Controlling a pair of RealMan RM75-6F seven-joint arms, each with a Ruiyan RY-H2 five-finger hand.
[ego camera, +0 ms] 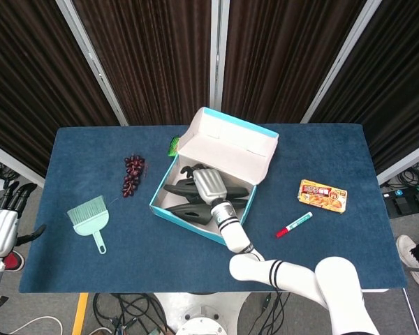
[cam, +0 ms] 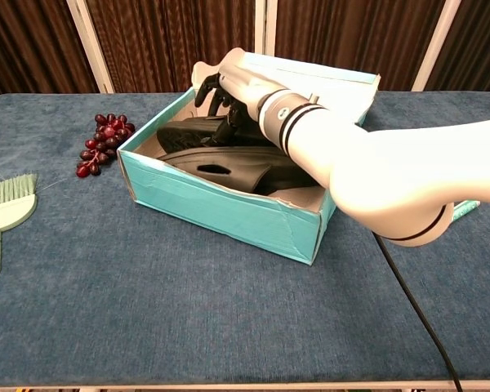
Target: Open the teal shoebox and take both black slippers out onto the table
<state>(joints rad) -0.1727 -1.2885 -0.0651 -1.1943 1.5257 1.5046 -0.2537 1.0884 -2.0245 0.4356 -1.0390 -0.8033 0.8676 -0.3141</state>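
Glossy white arm casing is showing black rings near the wrist; the right robot hand (ego camera: 210,185) is wearing silver-grey plating with black fingers (cam: 215,92)

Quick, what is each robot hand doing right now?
Left hand: off the table's edge, holding nothing, fingers apart.
Right hand: in the shoebox, fingers curled over a slipper; a firm grip cannot be told.
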